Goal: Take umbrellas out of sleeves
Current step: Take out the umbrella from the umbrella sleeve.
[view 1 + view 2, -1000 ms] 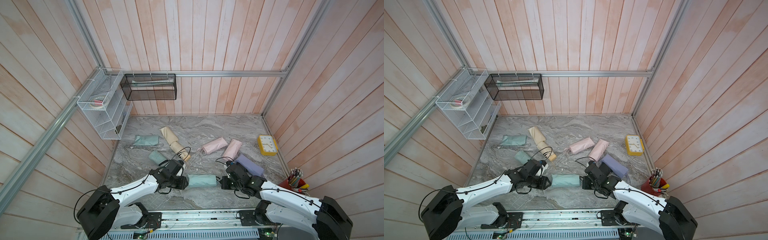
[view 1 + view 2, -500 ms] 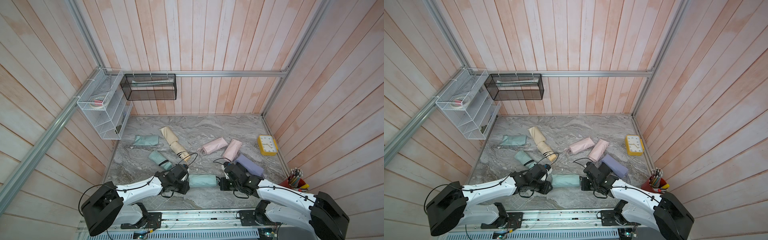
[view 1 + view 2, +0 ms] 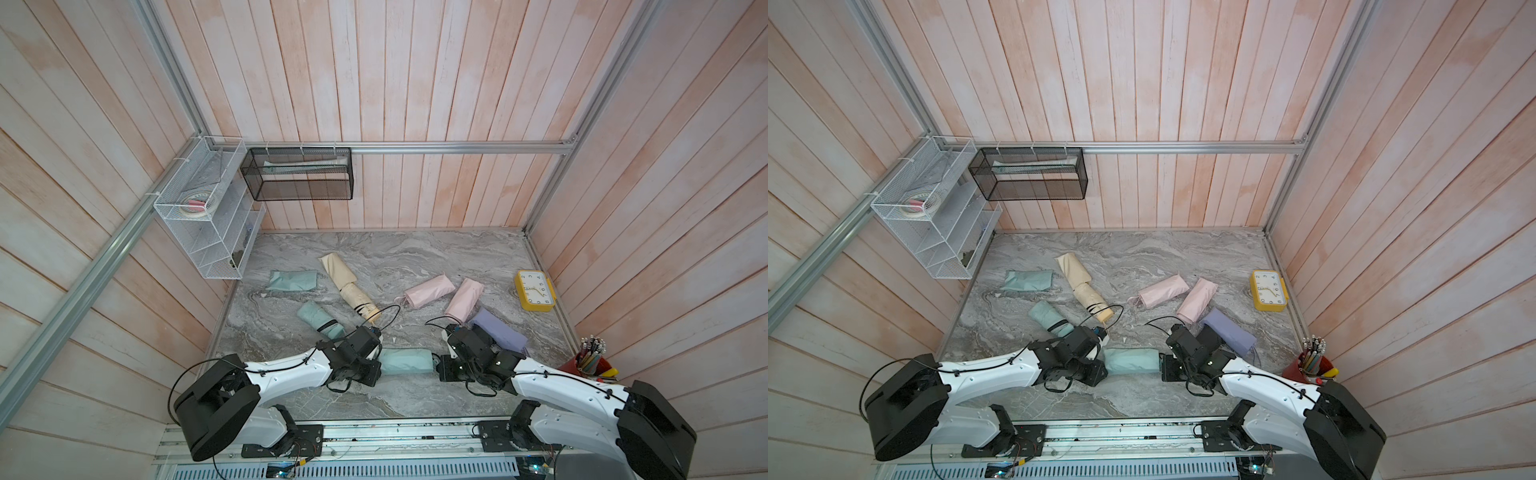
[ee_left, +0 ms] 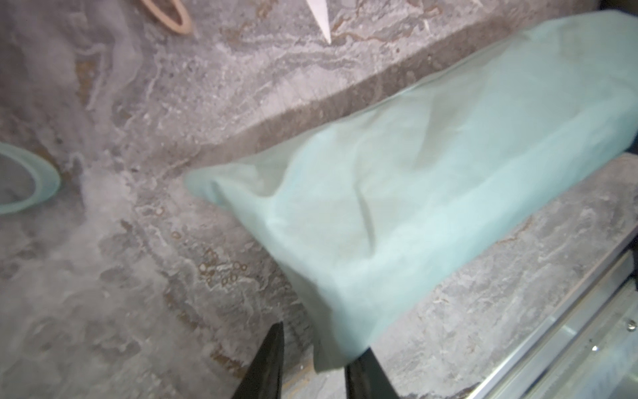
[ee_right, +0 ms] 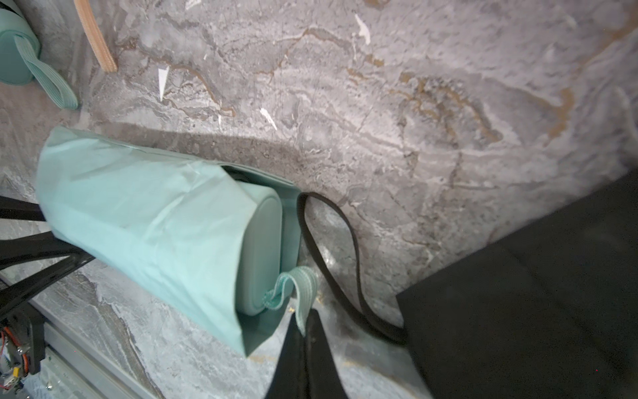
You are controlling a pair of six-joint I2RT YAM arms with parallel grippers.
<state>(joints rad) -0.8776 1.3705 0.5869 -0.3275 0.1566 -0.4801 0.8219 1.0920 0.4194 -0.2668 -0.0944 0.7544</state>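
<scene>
A mint sleeve lies near the table's front edge between both arms. Its mint umbrella is still inside, and the stubby handle shows at the sleeve's open mouth. My right gripper is shut on the umbrella's mint wrist cord. My left gripper is at the closed end of the sleeve. Its jaws are narrowly open, with the sleeve's corner hanging between them and resting against one finger.
Behind lie a bare mint umbrella, a cream umbrella half out of its sleeve, a flat mint sleeve, two pink rolls and a lavender one. A yellow clock and pencil cup stand right. A black fabric item lies beside my right gripper.
My left gripper has moved slightly right at the sleeve's closed end, and its jaws have narrowed. The right gripper has stayed shut at the sleeve's mouth.
</scene>
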